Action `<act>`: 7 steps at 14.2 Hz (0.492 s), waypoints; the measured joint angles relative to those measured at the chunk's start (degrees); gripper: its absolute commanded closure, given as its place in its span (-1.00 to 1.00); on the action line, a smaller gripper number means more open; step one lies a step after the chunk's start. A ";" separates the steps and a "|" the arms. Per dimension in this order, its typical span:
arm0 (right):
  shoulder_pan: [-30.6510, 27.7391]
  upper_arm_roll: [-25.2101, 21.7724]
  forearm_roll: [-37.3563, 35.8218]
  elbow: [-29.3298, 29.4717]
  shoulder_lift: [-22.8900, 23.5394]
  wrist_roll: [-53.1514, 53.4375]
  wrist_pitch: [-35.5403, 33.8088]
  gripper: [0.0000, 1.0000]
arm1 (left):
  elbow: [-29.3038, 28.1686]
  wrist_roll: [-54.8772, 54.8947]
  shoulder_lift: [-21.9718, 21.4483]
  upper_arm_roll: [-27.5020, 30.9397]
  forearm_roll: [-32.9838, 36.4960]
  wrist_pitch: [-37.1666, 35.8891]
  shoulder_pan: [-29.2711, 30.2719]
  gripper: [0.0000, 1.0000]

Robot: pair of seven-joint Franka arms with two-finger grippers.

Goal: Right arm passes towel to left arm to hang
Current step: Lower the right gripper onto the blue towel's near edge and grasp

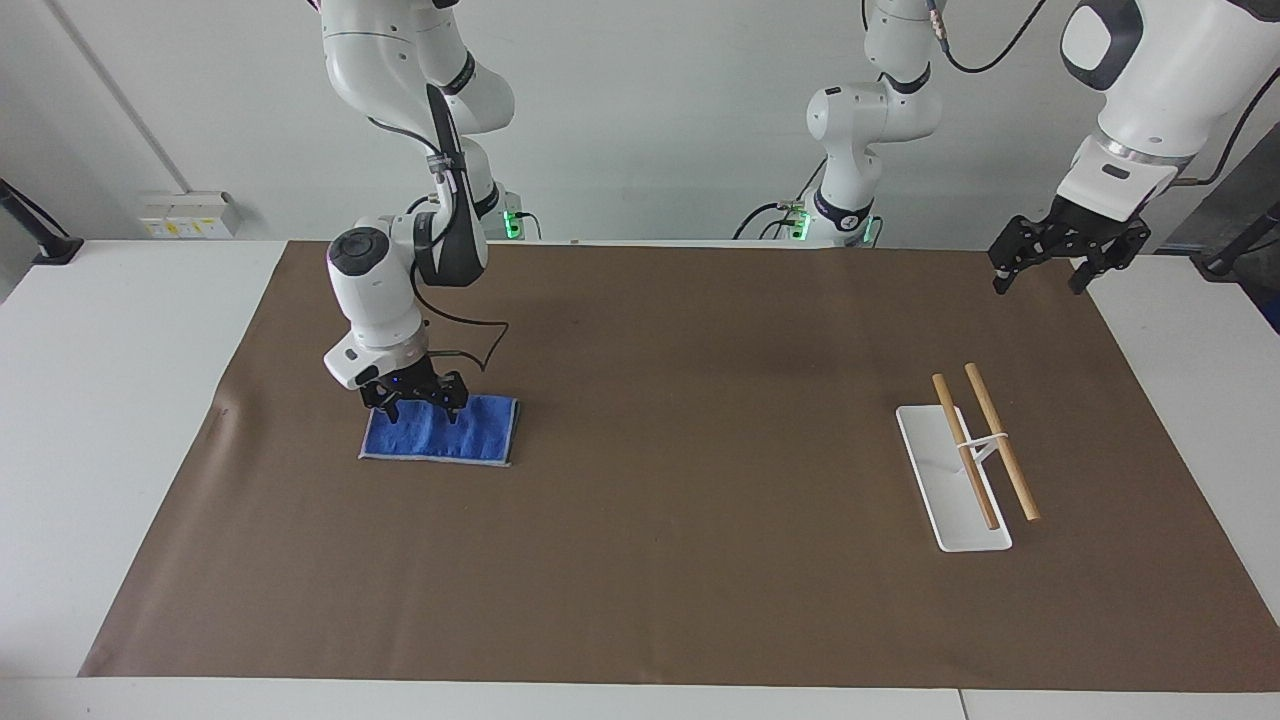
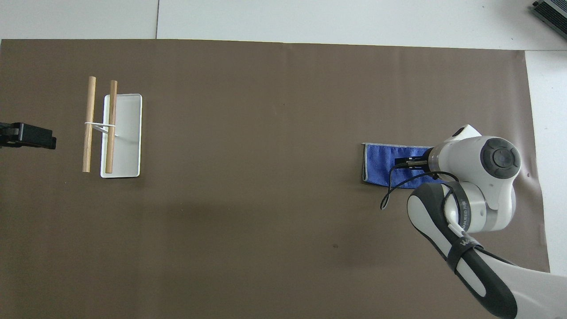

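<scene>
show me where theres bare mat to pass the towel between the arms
The widest bare stretch of mat runs between the towel and the rack. The right hand crowds the towel, open over it. The left hand waits open at the mat's corner near the rack.

One high camera faces the robots; another looks steeply down; both share the brown mat (image 1: 700, 560).

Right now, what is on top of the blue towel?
The right gripper is down on the towel, jaws spread. Otherwise its top is bare. The arm covers part of it from above.
</scene>
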 measured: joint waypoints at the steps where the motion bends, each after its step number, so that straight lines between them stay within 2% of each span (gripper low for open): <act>1: 0.00 0.00 0.00 -0.25 0.55 -0.06 0.51 -1.00 | 0.00 0.00 0.00 0.00 0.00 0.00 0.00 -1.00; 3: -0.06 -0.01 0.00 -0.38 1.60 -0.17 1.69 -1.00 | 0.00 0.00 0.00 0.00 0.00 0.00 0.00 -1.00; 4: -0.12 -0.02 0.00 -0.45 2.07 -0.18 2.52 -0.78 | 0.00 0.00 0.00 0.00 0.00 0.00 0.00 -1.00; 5: -0.13 -0.06 0.00 -0.56 2.41 -0.22 3.15 0.32 | 0.00 0.00 0.00 0.00 0.00 0.00 0.00 -1.00; 6: -0.12 -0.05 0.00 -0.58 2.56 -0.24 3.47 0.99 | 0.00 0.00 0.00 0.00 0.00 0.00 0.00 -1.00; 7: -0.11 -0.05 0.00 -0.53 2.37 -0.24 3.51 1.00 | 0.00 0.00 0.00 0.00 0.00 0.00 0.00 -1.00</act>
